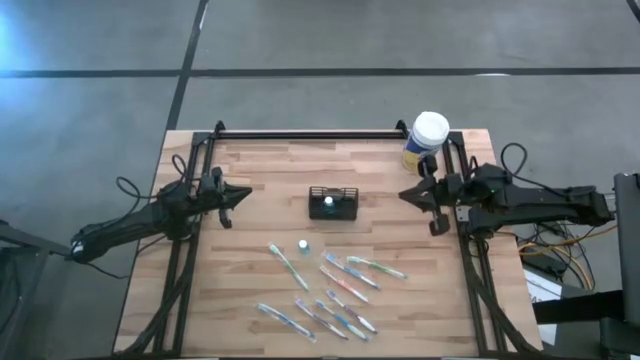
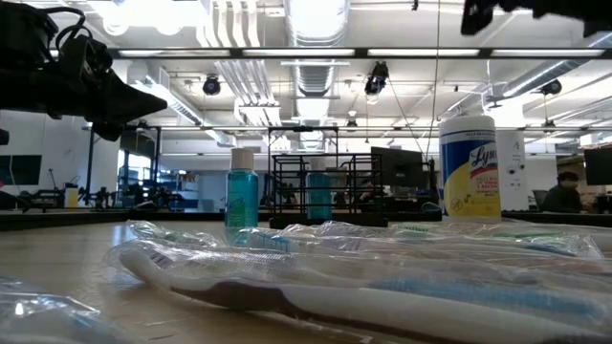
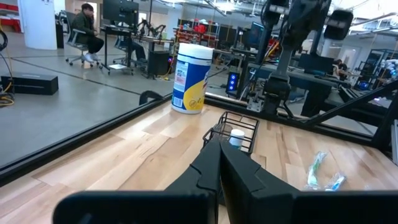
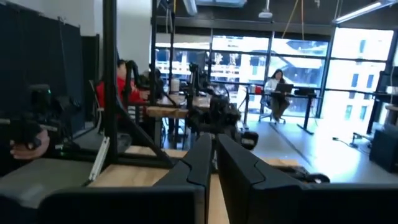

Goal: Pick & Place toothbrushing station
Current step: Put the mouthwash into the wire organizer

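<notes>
**Left arm waits beside the caddy**

Here, wrapped toothbrushes (image 1: 330, 290) lie nearest on the pale plank worktop (image 1: 260, 180). Mid-worktop stands the black wire caddy (image 1: 333, 204), holding a teal bottle. Left gripper (image 1: 243, 195) and right gripper (image 1: 406, 195) flank it, closed and empty. Best to grip a rigid rim wire. Beyond: a canister (image 1: 427, 140).

Wooden table (image 1: 250, 250), butcher-block top, bearing a round canister (image 1: 428, 139) with white lid and yellow label, upright at the far right corner. Several wrapped toothbrushes (image 1: 347, 291), scattered flat across the near half. One small bottle (image 1: 303, 244) of teal liquid, white-capped, upright among the toothbrushes.
</notes>
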`<action>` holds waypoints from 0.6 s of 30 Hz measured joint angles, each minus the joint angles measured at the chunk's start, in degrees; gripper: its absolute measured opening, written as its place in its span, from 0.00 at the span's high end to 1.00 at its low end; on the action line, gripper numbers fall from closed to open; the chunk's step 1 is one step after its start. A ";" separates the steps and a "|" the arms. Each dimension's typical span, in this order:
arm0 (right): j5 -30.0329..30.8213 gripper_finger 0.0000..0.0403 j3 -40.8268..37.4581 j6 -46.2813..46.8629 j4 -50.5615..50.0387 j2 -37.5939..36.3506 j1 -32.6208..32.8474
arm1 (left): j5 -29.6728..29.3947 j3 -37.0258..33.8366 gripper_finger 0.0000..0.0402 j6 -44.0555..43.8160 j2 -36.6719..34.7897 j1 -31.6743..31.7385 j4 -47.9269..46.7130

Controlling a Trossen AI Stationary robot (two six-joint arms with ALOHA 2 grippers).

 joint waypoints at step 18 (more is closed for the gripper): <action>7.70 0.96 -20.07 -6.19 23.58 -6.74 -1.27 | 6.19 6.00 0.98 0.63 3.77 -0.01 3.03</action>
